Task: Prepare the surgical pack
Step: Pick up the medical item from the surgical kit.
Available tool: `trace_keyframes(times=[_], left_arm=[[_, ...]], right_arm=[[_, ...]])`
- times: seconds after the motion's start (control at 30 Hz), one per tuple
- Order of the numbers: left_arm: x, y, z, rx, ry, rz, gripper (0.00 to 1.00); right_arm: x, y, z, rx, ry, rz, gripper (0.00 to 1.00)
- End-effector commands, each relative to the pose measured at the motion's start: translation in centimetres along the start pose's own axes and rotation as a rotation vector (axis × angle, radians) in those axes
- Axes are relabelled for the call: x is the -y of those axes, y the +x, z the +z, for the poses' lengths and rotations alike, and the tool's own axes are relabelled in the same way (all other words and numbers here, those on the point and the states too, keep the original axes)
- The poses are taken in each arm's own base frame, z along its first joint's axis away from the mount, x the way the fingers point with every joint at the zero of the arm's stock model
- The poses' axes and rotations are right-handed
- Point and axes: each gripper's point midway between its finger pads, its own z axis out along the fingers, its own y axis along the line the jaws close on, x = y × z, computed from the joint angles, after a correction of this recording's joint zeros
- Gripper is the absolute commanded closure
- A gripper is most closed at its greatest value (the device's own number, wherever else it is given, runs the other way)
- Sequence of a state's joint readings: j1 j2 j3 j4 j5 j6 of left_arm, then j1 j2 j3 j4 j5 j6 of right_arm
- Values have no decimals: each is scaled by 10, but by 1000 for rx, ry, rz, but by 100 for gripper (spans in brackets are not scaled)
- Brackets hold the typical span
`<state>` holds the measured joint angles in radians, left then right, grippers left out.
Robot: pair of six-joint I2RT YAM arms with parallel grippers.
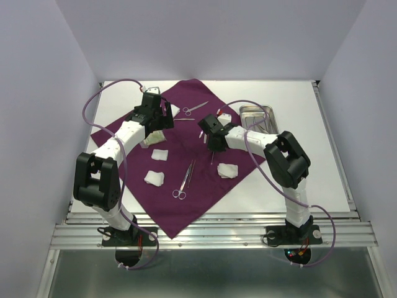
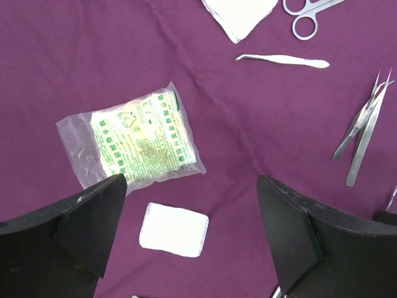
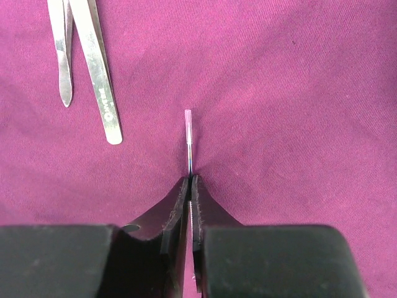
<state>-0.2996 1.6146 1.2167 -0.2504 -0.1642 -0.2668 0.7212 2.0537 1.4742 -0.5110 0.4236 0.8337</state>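
Instrument-loading step: right end effector (image 3: 189, 181) clamps a thin pink-tipped metal pin (image 3: 188, 133), next likely carrying it to the rectangular steel tray (image 1: 272, 117); left end effector (image 2: 191, 186) gapes.

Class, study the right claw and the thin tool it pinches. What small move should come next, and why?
Probably raise the right claw slightly: it is shut on a thin pink-tipped tool pointing at the purple cloth, with tweezers lying close by, so lifting first should avoid snagging before carrying it anywhere.

top: overhead, near edge, facing down | wrists: close, facing down (all share cloth (image 1: 167, 205))
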Motion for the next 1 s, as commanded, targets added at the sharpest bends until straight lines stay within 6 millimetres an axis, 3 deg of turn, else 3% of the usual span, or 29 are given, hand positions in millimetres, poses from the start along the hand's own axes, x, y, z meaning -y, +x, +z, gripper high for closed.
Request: trace_keyframes(times=[0.0, 0.13, 0.5, 0.97], left_arm=[[2, -6, -2, 32, 11, 2, 1], [3, -6, -1, 32, 13, 2, 1], [4, -6, -1, 30, 17, 2, 1], [5, -6, -1, 28, 23, 2, 1]], right_arm=[[-1, -19, -15, 61, -17, 23, 91], [-1, -16, -14, 52, -19, 19, 85], [-2, -22, -19, 68, -27, 19, 85], [-4, -22, -18, 64, -32, 11, 94]])
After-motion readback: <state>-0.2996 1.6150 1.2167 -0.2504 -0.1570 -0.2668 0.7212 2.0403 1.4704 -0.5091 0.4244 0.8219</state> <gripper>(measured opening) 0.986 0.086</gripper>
